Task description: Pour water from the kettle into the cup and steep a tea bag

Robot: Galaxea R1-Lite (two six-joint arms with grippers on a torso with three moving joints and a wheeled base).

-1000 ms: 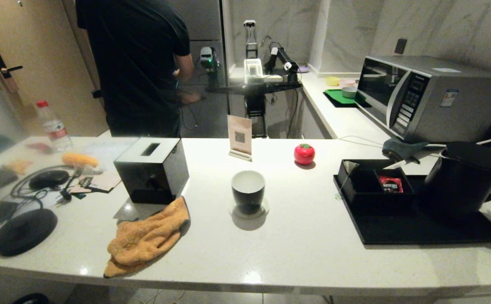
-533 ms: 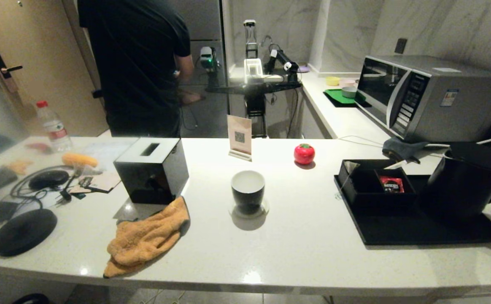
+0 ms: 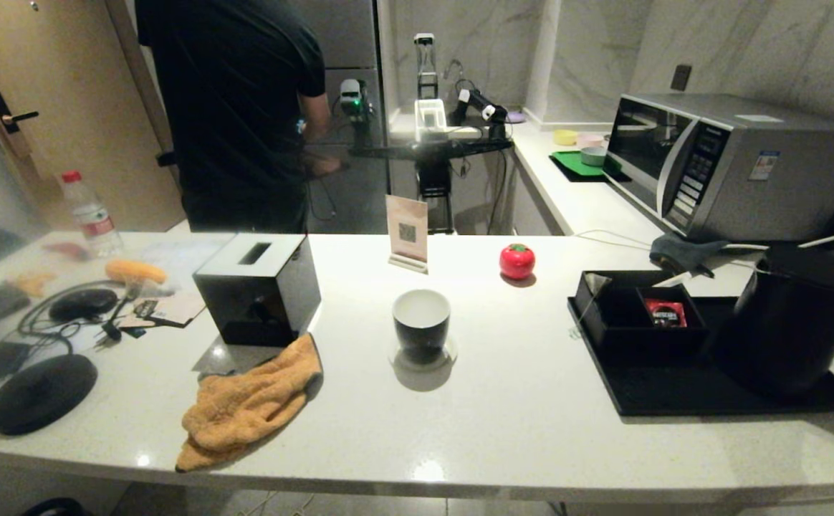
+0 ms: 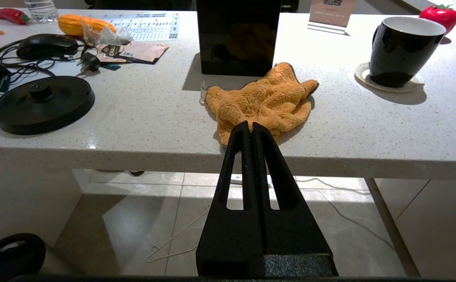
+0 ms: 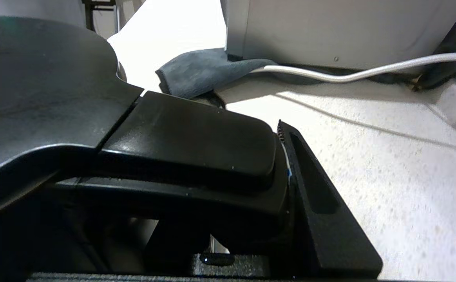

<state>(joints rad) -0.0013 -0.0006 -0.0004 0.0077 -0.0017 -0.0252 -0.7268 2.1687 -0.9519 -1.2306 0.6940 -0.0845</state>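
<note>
Kettle [image 3: 797,315] sits on the black tray [image 3: 675,390] at the counter's right end; right gripper [image 5: 286,164] is clamped on its handle [image 5: 189,137]. Grasp step done, I'd say. Next: lift, carry to the cup [image 3: 421,321] mid-counter, tilt slowly. Left gripper [image 4: 250,131] parked below the front edge, fingers together.

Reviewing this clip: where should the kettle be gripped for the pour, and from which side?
By the loop handle on the kettle, coming from the robot's right, the side away from the cup. The handle juts off that side; the right gripper is already closed around it.
</note>
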